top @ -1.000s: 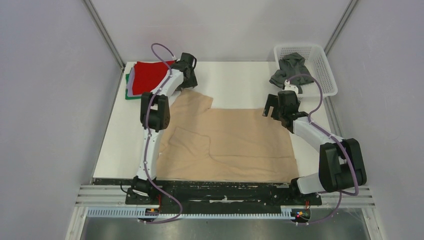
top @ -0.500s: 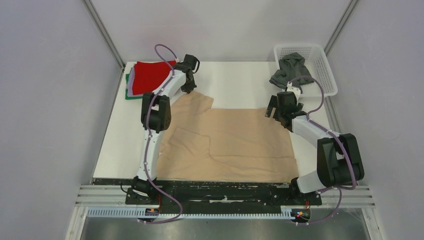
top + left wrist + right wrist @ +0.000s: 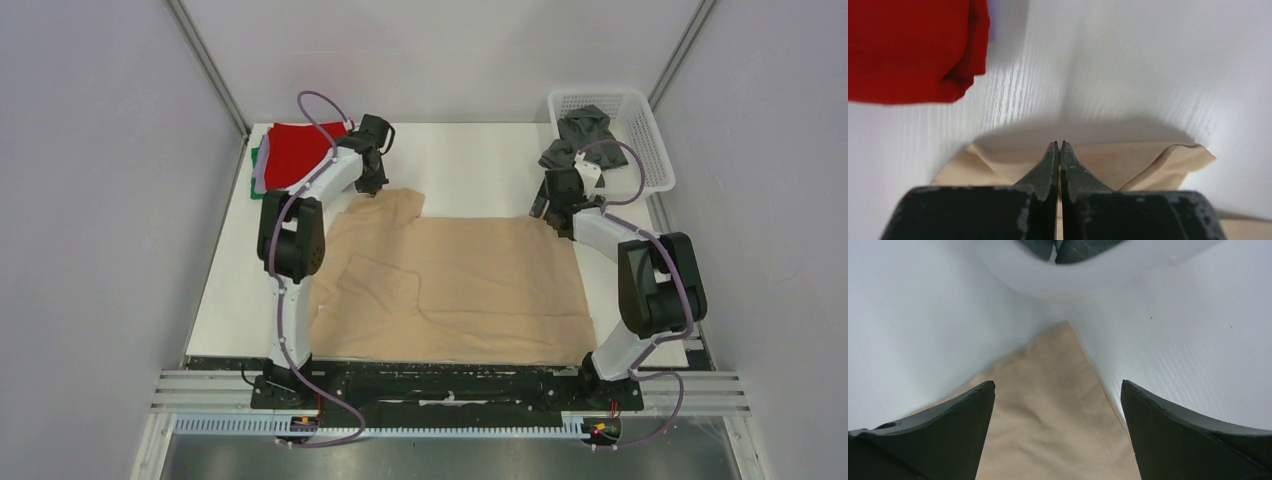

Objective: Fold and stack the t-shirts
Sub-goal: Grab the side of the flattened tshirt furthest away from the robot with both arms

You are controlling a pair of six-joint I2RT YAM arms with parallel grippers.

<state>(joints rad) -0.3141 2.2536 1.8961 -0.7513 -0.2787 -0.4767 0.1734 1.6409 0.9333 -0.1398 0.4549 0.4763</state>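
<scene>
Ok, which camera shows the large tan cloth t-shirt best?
Top external: the large tan cloth t-shirt shows nearly whole, spread out. Left wrist catches only an edge; right wrist, one corner.

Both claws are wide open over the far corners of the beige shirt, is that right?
Not quite. The left gripper is shut, pinched on the far left corner of the beige shirt; the left wrist view shows it. The right gripper is indeed wide open over the far right corner.
</scene>
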